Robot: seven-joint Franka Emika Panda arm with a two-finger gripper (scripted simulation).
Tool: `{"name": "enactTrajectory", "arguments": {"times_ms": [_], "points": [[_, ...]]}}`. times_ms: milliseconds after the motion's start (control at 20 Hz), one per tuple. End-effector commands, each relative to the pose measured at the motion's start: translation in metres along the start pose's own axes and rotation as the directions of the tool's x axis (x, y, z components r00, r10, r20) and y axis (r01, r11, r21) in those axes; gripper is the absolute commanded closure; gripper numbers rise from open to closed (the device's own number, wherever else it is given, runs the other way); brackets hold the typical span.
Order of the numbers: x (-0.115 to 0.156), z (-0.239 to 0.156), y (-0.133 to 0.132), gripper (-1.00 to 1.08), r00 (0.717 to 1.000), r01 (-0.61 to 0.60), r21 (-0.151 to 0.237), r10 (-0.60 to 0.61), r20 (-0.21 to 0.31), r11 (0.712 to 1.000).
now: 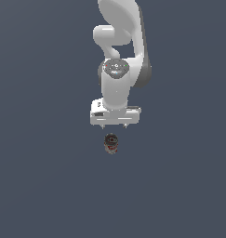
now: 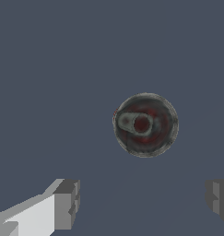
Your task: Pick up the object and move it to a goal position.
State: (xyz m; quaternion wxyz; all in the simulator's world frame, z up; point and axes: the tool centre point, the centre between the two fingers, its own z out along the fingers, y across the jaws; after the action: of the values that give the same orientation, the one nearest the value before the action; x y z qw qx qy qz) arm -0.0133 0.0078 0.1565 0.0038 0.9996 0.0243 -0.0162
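The object is a small can with a dark top and red and grey bands. It stands upright on the dark grey floor in the exterior view, just below my white gripper in the picture. The gripper points down, its two short fingertips spread wide, with nothing between them. In the wrist view I look straight down on the can's round dark lid with its pull tab. The can lies ahead of the gap between my two fingers, not between them. The gripper is open and empty.
The white arm reaches in from the top of the exterior view. The plain dark grey floor spreads all round the can. No goal marker shows.
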Motion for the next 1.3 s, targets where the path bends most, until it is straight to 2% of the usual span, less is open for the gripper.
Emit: {"name": "enactTrajectory", "arguments": {"times_ms": [0,800,1250], "points": [[0.000,0.000,0.000,-0.92,1.000,0.000,0.000,0.000,0.000,1.000],[0.003,-0.004,0.008,-0.92,0.999,-0.048,0.016,0.048,0.001,0.999],[0.023,0.014,0.012,-0.92,0.987,-0.161,0.014,0.162,-0.016,0.987]]}}
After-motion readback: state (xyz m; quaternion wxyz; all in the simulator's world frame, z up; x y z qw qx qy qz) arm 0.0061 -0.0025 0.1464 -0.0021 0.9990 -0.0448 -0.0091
